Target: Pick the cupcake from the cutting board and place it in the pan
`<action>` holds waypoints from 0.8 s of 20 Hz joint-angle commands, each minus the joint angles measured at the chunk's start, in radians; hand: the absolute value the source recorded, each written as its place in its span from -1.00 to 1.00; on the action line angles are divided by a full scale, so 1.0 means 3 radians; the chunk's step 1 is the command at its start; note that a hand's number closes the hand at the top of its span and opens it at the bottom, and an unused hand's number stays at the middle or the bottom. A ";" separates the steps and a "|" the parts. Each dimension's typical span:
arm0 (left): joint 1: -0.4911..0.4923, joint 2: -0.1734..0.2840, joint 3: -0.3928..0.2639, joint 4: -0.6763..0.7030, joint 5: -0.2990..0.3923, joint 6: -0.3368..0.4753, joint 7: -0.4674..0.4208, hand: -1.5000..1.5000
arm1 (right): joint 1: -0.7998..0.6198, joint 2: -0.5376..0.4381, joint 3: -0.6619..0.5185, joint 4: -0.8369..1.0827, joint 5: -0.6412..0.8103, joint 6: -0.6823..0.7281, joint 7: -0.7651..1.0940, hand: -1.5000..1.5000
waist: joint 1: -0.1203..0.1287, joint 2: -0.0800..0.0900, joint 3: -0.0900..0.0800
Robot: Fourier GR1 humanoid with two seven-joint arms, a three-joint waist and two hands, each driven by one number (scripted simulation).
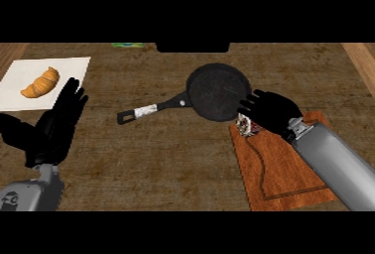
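Note:
A black pan (217, 91) lies at the counter's middle right, its handle (150, 110) pointing down-left. Just below it a reddish wooden cutting board (282, 173) stretches toward the front edge. My right hand (275, 110) hovers over the board's far end, fingers stretched out above the cupcake (245, 125), of which only a patterned sliver shows beside the palm. The hand sits right at the pan's near rim. My left hand (58, 124) stays open at the left, fingers up, holding nothing.
A white plate or mat (26, 94) at the far left carries a croissant (41, 83). A dark object (193, 47) and a small green item (128, 45) sit at the counter's far edge. Brown countertop spreads between pan and left hand.

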 commanded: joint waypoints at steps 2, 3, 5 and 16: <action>-0.0105 -0.0041 0.0021 0.0054 -0.0084 0.0005 0.0089 0.00 | 0.0042 0.0306 -0.0103 0.0169 0.0174 -0.0083 0.0025 -1.00 | -0.0007 -0.0001 -0.0001; 0.0018 0.0054 0.0109 -0.0111 0.0048 -0.0154 0.0134 0.00 | 0.0008 0.0104 -0.0183 0.0290 0.0168 -0.0201 -0.0251 -1.00 | 0.0002 -0.0002 0.0000; 0.0053 -0.0197 -0.0042 0.0174 -0.0133 -0.0027 -0.0250 0.00 | -0.0086 0.0163 -0.0261 0.0756 0.0170 -0.0565 -0.0362 -1.00 | 0.0015 0.0010 0.0000; -0.0026 -0.0188 0.0000 0.0037 -0.0210 -0.0053 -0.0007 0.00 | -0.0052 0.0353 -0.0270 0.1111 0.0446 -0.0873 -0.0741 1.00 | 0.0005 0.0005 0.0000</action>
